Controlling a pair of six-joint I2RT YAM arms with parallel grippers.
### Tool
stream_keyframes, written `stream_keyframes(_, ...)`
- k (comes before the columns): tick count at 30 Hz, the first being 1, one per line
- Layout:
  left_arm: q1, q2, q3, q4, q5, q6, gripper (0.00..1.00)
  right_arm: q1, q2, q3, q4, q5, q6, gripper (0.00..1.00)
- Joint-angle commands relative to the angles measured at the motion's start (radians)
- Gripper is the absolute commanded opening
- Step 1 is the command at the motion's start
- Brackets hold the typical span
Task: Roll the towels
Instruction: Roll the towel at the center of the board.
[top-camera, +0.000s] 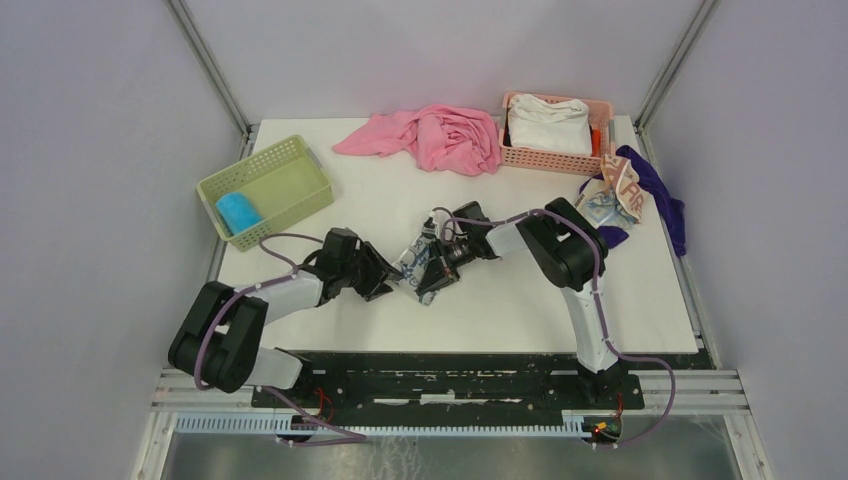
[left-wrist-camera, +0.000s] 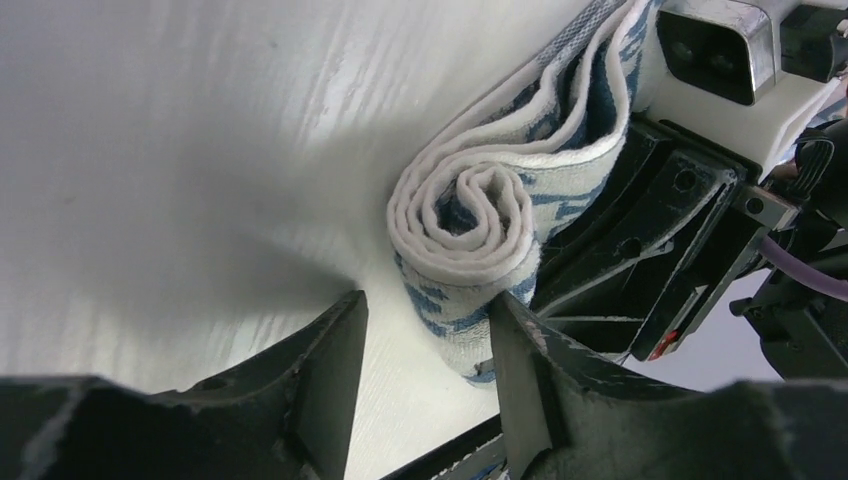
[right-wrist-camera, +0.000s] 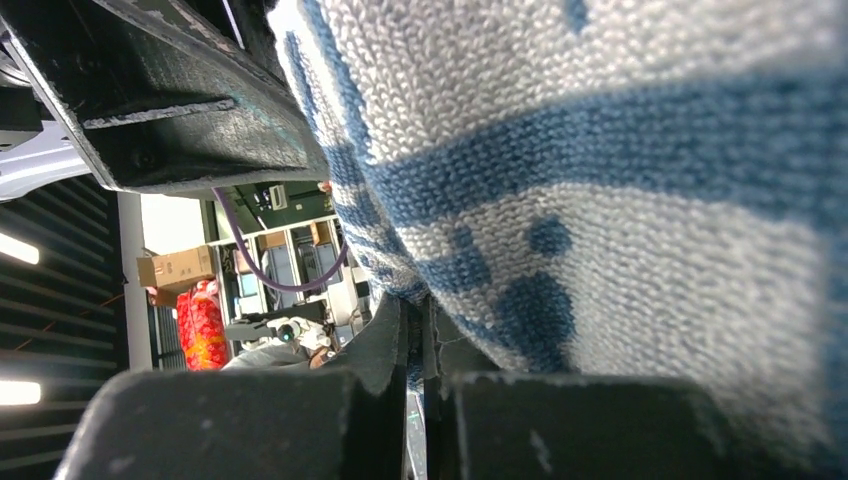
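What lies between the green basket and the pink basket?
A crumpled pink cloth lies between the green basket and the pink basket; the top view shows it.

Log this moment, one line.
printed towel: rolled on table | right end effector: shut on it | left end effector: open at roll | blue towel: in green basket

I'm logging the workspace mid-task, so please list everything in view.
table: one, white, under everything
green basket: one, pale green, far left
blue towel: one, bright blue, rolled, in green basket
printed towel: one, white with dark blue print, rolled, centre
lettered towel: one, cream, crumpled, right edge
purple cloth: one, purple, beside lettered towel
pink cloth: one, pink, far centre
pink basket: one, far right
white cloth: one, in pink basket
left gripper: black, open, at the roll's end
right gripper: black, shut on printed towel
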Motion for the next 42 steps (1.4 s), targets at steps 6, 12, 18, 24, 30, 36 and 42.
stream_keyframes(6, -0.035, 0.162, 0.022, 0.025, -0.048, -0.005, 0.49, 0.0, -0.091, 0.011, -0.218, 0.206, -0.179, 0.23)
stream_keyframes(12, -0.034, 0.174, 0.011, 0.001, -0.08, -0.019, 0.48, 0.035, -0.32, 0.001, -0.367, 0.425, -0.342, 0.47)
stream_keyframes(18, -0.035, 0.178, 0.018, -0.005, -0.085, -0.03, 0.48, 0.179, -0.507, -0.027, -0.433, 0.838, -0.507, 0.62)
stream_keyframes(24, -0.036, 0.181, -0.001, 0.015, -0.076, -0.055, 0.48, 0.359, -0.537, -0.056, -0.368, 1.182, -0.615, 0.67)
stream_keyframes(30, -0.035, 0.182, -0.007, 0.029, -0.069, -0.066, 0.49, 0.467, -0.491, -0.072, -0.31, 1.378, -0.679, 0.64)
stream_keyframes(36, -0.036, 0.185, -0.016, 0.039, -0.068, -0.078, 0.49, 0.519, -0.418, -0.062, -0.307, 1.417, -0.697, 0.55)
stream_keyframes(42, -0.034, 0.148, -0.051, 0.043, -0.073, -0.108, 0.5, 0.517, -0.417, -0.072, -0.294, 1.37, -0.685, 0.23)
